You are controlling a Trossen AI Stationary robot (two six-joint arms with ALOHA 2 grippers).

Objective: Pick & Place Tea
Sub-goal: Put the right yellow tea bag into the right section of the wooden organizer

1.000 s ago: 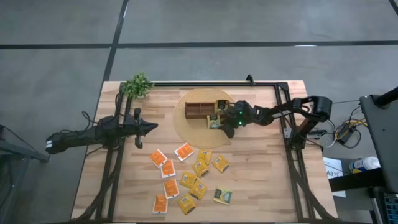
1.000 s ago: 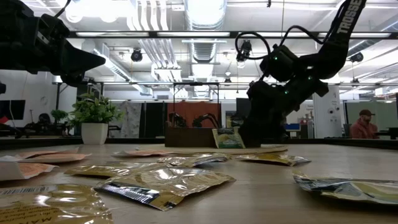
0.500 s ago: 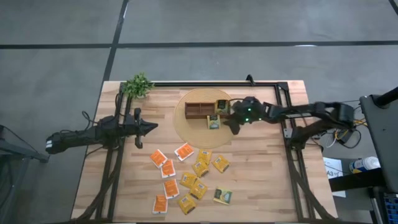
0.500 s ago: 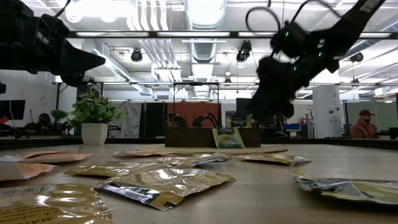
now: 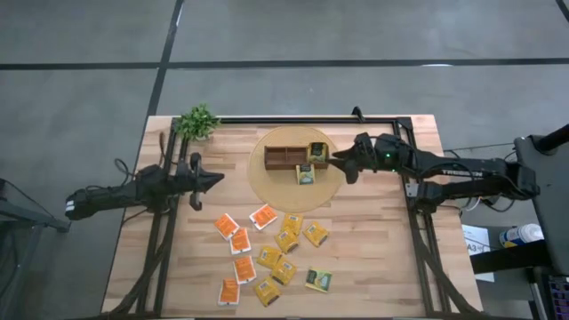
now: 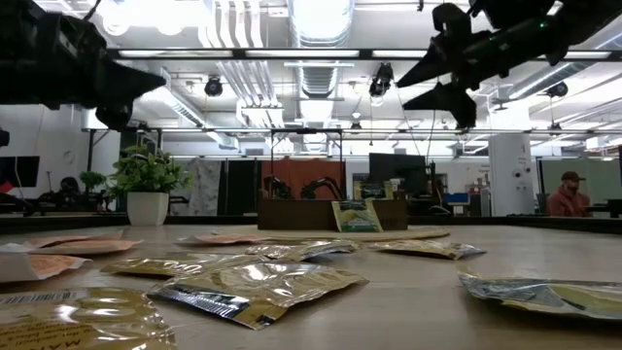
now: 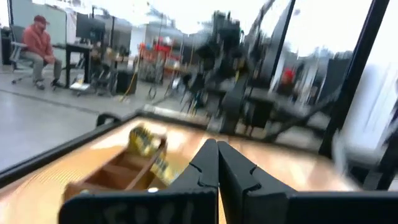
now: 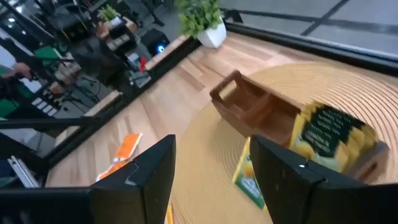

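From above, the right gripper (image 5: 336,164) is seen raised beside the wooden box (image 5: 296,157) on the round woven mat (image 5: 267,182), its fingers spread and empty. One green tea sachet (image 5: 317,150) is stood in the box's end compartment nearest that gripper; another (image 5: 305,174) is leaned against the box's front wall, shown more plainly in the right wrist view (image 8: 249,176). The remaining tea sachets (image 5: 272,255) are scattered on the table (image 5: 373,258). The left gripper (image 5: 220,179) is held closed, well apart. A potted plant (image 5: 197,122) is stood at a corner. Only the low view shows the right gripper (image 6: 434,82) well above the box (image 6: 301,214).
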